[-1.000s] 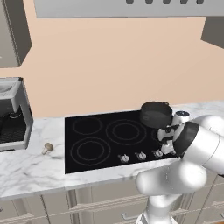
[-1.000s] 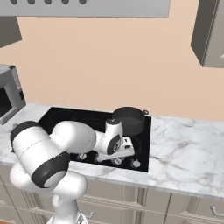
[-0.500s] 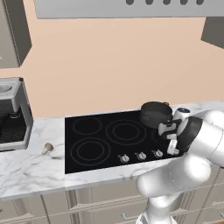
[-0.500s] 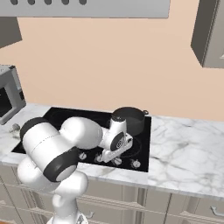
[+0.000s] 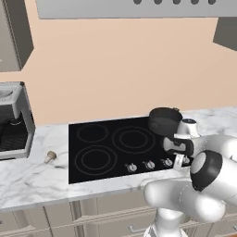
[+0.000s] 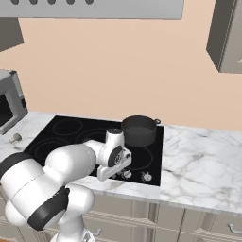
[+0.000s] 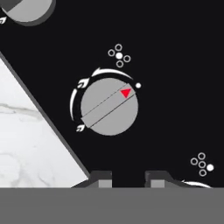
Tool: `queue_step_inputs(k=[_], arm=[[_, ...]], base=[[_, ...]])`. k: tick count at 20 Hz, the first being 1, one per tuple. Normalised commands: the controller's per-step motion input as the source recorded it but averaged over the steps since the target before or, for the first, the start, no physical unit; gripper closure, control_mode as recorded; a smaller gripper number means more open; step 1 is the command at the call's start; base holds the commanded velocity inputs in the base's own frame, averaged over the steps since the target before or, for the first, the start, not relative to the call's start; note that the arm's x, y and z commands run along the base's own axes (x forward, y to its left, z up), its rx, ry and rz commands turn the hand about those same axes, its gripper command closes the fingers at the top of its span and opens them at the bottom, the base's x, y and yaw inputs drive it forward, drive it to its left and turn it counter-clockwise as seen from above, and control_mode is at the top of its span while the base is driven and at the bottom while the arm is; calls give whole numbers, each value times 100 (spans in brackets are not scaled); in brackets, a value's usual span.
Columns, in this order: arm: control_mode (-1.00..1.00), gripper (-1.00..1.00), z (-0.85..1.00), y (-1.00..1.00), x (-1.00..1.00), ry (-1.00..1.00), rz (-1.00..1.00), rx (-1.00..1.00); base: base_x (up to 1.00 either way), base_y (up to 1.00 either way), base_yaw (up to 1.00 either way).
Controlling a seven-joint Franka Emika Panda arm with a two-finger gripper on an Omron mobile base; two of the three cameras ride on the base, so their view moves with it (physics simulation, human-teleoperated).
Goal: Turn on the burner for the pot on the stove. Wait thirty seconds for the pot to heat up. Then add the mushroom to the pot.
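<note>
Gripper (image 7: 127, 178) over silver knob (image 7: 109, 106) at stove (image 5: 99, 139) front edge, fingertips barely visible, slightly apart, gripping nothing; pot (image 5: 164, 121) back right burner; mushroom (image 5: 50, 156) on counter left

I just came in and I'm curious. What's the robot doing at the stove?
The gripper hangs over a knob at the front of the stove, jaws partly closed with nothing between them. The pot sits on a back burner. The mushroom lies on the counter, left of the stove, not yet added.
</note>
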Motion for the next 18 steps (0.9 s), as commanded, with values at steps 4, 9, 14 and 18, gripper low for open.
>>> queue_step_inputs(k=[4,9,14,18], arm=[[-100,100,0,-1,11,0,2,0],[-100,100,0,0,9,0,0,0],[-100,100,0,0,1,0,0,0],[-100,100,0,0,0,0,0,0]], base=[[0,0,0],[0,0,0],[0,0,0],[0,0,0]])
